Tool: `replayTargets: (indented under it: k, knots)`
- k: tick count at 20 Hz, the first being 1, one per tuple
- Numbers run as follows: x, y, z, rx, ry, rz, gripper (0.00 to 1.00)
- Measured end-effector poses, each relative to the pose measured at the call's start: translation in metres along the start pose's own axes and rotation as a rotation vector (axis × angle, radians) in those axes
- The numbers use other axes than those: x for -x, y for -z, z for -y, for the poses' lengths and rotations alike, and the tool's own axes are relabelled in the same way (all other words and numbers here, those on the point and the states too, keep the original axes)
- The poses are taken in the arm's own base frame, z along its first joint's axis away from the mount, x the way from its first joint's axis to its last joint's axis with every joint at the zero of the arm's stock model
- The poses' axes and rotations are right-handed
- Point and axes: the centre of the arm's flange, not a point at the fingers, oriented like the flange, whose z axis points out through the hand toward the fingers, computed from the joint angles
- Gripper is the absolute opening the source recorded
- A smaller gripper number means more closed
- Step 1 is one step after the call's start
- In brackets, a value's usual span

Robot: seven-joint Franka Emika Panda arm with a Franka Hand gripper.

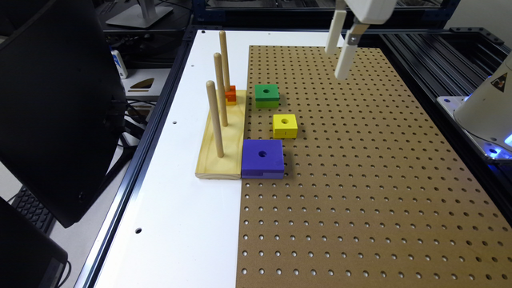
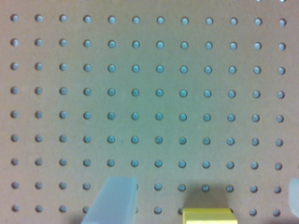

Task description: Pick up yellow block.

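Yellow square wooden block with a round centre hole point(image 1: 285, 125) sits on the brown pegboard point(image 1: 360, 180), between green block point(image 1: 267, 95) and flat purple block point(image 1: 263, 158). My claw point(image 1: 339, 60) hangs high above bare board, well apart from it, fingers spread wide, holding nothing.

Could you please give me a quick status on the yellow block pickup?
Claw open, raised over bare pegboard. Yellow block on the board between green block and purple block, ungrasped. Nothing in the way.
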Motion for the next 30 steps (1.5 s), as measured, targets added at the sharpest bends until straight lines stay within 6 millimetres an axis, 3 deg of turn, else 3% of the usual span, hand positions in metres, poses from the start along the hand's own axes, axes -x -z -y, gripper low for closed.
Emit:
replayTargets:
  k: [6, 11, 23, 30]
  knots:
    - [-0.017, -0.005, 0.024, -0.001, 0.005, 0.005, 1.00]
    - [-0.018, -0.008, 0.034, 0.001, 0.006, 0.009, 1.00]
    - [-0.017, -0.007, 0.037, -0.002, 0.007, 0.006, 1.00]
    - [-0.021, -0.038, 0.041, -0.001, 0.006, 0.013, 1.00]
